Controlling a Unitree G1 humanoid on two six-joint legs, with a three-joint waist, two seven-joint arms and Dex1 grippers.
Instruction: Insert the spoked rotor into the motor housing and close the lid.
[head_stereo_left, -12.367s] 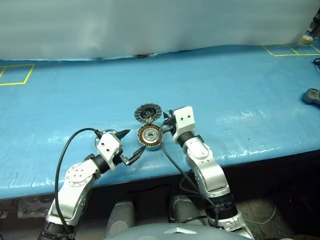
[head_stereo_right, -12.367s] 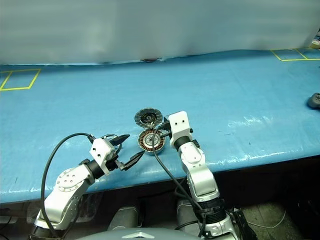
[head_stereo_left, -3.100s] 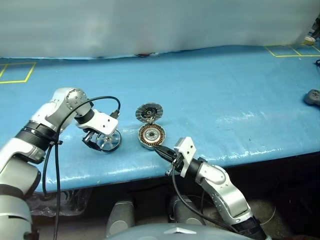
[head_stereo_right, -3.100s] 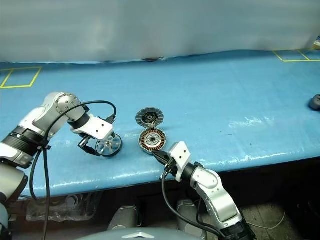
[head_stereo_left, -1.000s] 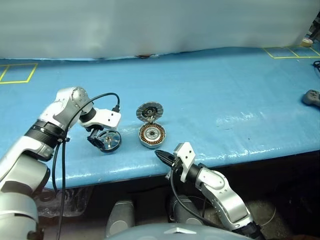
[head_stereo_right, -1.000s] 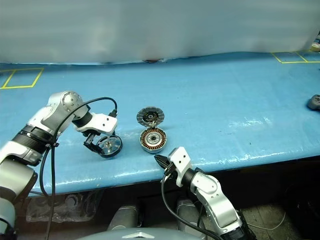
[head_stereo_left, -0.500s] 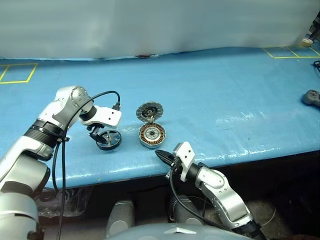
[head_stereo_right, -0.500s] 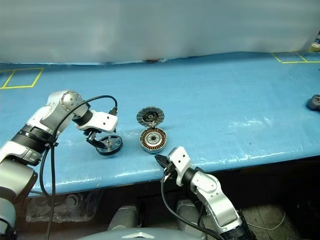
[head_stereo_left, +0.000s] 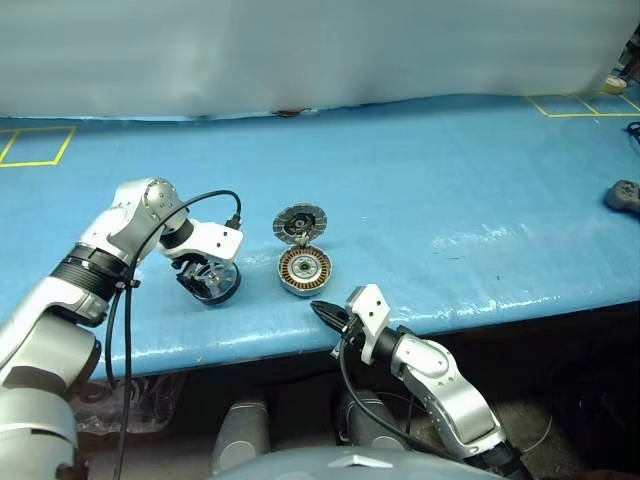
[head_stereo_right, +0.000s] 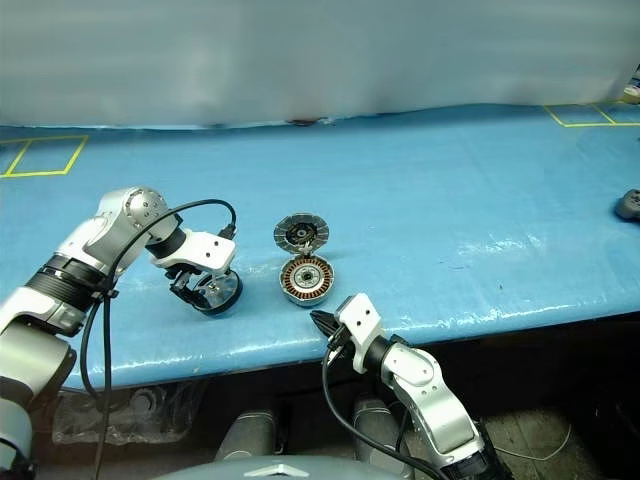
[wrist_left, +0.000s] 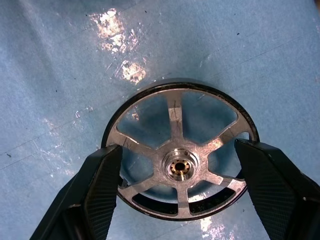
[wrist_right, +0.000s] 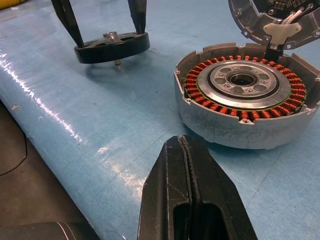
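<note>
- Here the left gripper (wrist_left: 177, 192) points steeply down over the spoked rotor (wrist_left: 179, 167), one black finger (wrist_left: 100, 185) at the rim's 9 o'clock and the other at its 3 o'clock. Both sit just inside the rim, with the jaws spread open, not clamped on it.
- In the right wrist view the rotor rests slightly tilted under those two fingers, its short shaft pointing down onto the blue table cover (head_stereo_left: 450, 180). Judging by that tilt, it is resting, not lifted.
- A grip across the diameter would keep the hub and spokes free, which should let the shaft drop straight into the housing's centre hole.
- From the head view, the rotor sits at about 9 o'clock of the motor housing (head_stereo_left: 303, 271), near but apart.
- The housing lies flat near the table's front edge, copper windings facing up and the centre hub open, ready to receive the rotor.
- The lid (head_stereo_left: 298, 224) stands tilted up at the housing's 12 o'clock, joined to it by a small hinge piece, ribbed grey face towards the robot. Open like that, it leaves the cup clear.
- The right gripper (head_stereo_left: 322, 309) is fully closed and holds nothing; it waits with its fingers just inside the table edge at the housing's 6 o'clock, pointing at it, probably placed to steady it or swing the lid later.
</note>
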